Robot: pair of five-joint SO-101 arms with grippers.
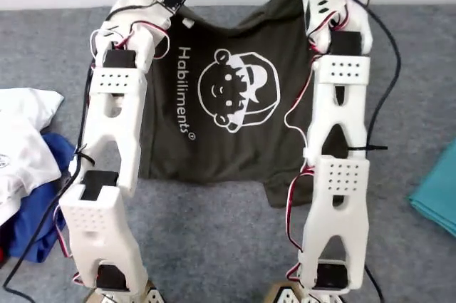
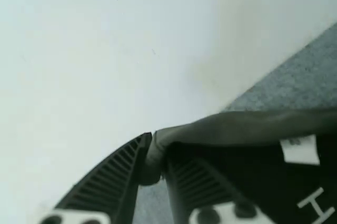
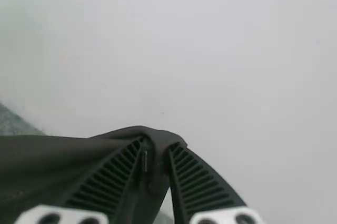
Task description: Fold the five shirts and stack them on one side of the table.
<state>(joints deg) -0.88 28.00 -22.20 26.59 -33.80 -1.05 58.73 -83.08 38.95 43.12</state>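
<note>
Dark shirt (image 1: 228,117) held up off table (image 1: 214,246) between arms, print facing high camera.
Left gripper (image 2: 157,153) and right gripper (image 3: 157,147) each clamped on its far edge.
Long axis left-to-right, collar end toward right arm.
No fold made yet. White-blue heap (image 1: 25,167) unfolded. Teal shirt (image 1: 438,196) at right edge, fold state unclear.
Judgement: early stage, most of 5 left.

The high camera hangs above the arms' bases and looks steeply down over the grey felt-covered table (image 1: 214,232), taking in both white jointed arms (image 1: 114,139) at full stretch. Each wrist camera sits just behind its own claw, very close, sighting along the ribbed black jaws toward the pale wall (image 2: 105,50) beyond: left claw (image 2: 155,153), right claw (image 3: 157,153). All three views share the dark olive printed cotton shirt (image 1: 235,153) (image 2: 247,126) (image 3: 47,153), its edge pinched at each claw's tip.
</note>
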